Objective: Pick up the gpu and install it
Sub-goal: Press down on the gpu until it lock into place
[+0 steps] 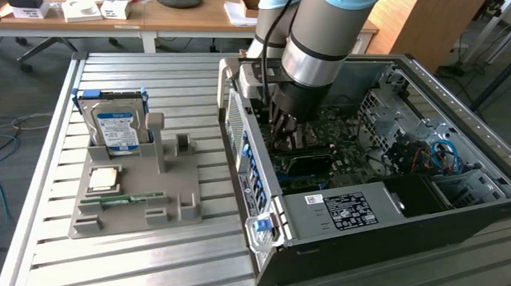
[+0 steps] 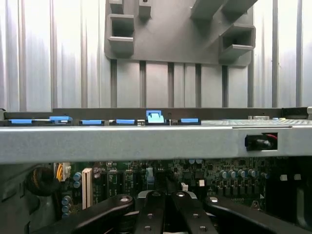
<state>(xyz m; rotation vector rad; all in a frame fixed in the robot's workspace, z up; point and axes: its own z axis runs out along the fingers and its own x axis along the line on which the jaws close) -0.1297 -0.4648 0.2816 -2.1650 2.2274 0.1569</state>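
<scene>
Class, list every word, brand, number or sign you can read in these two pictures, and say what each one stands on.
No text reads clearly enough to quote.
White label on the hard drive: print blurred.
Black sticker on the computer case: white symbols and lines, too small.
Small white sticker beside it: barcode-like marks, unreadable.
Processor chip on the grey holder: no legible marking.
Motherboard in the wrist view: no readable print.

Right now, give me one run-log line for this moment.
arm: reaching into the computer case | gripper: shut, low over motherboard | graphics card: not made out | hard drive: upright in holder
</scene>
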